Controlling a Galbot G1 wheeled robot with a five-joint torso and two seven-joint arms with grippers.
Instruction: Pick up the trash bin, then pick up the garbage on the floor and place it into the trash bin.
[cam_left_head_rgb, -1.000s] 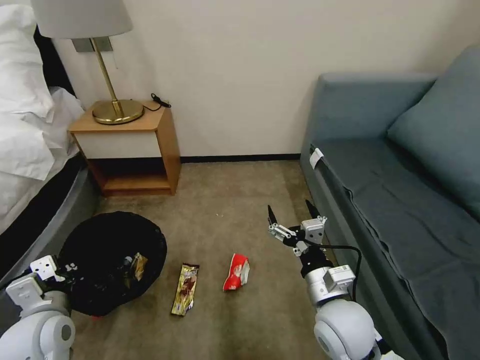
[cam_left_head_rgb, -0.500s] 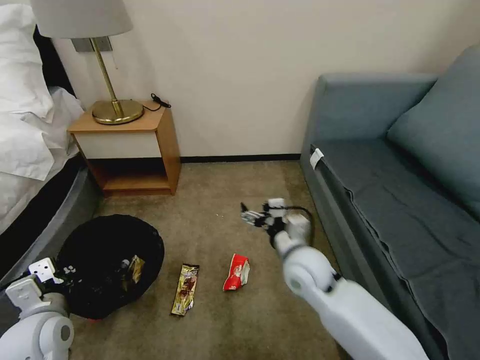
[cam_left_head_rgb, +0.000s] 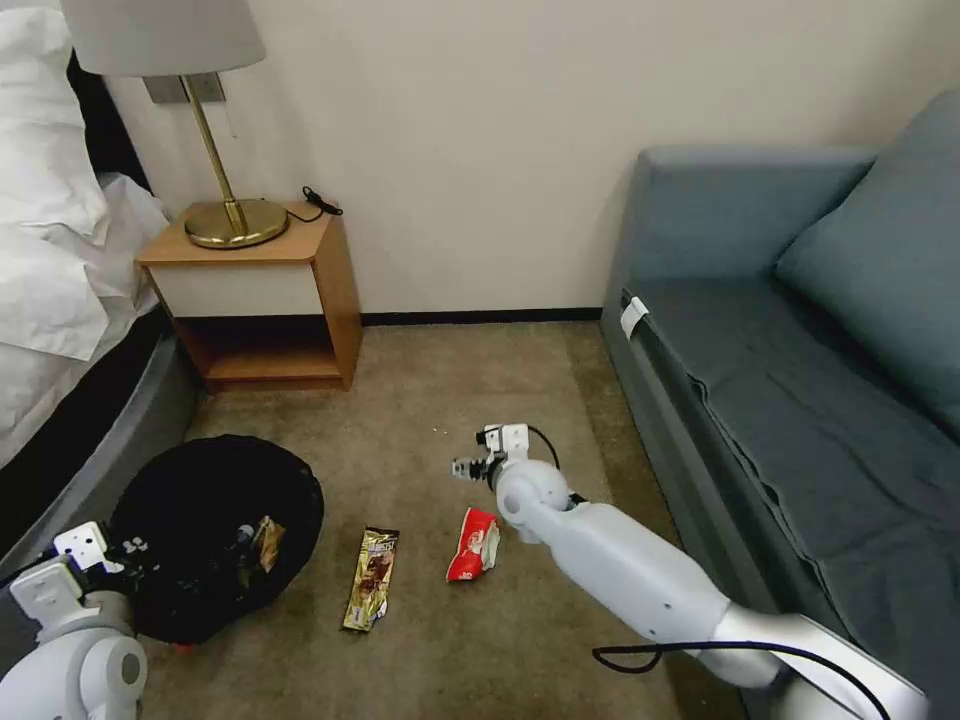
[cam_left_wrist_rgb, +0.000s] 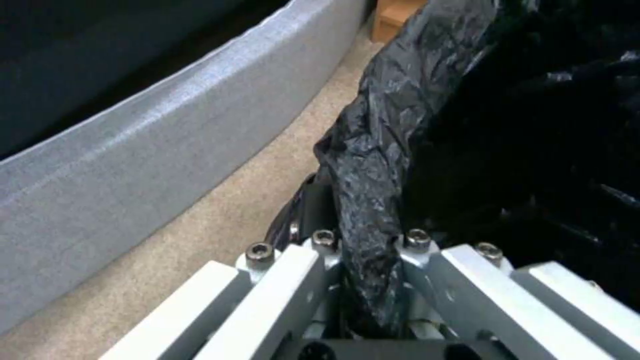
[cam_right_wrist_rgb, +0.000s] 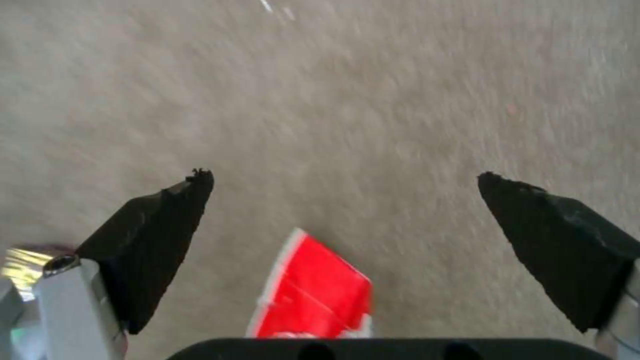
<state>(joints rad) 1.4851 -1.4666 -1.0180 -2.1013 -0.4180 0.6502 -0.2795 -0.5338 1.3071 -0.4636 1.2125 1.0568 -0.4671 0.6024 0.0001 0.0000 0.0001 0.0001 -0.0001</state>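
The right pincer (cam_left_head_rgb: 462, 468) has been swung down, spread wide, above the red-white packet (cam_left_head_rgb: 474, 544) at lower centre, while the trash bin (cam_left_head_rgb: 210, 530) rim is pinched by the left pincer (cam_left_wrist_rgb: 370, 280).

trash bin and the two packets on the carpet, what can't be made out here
- Trash bin: red body hidden under its black bag, head view; contents too small to name.
- Red-white packet: cut off by the right tool mount, right wrist view.
- Gold-brown packet: print too small, head view.
- Left tool: tips hidden by bag, left wrist view.
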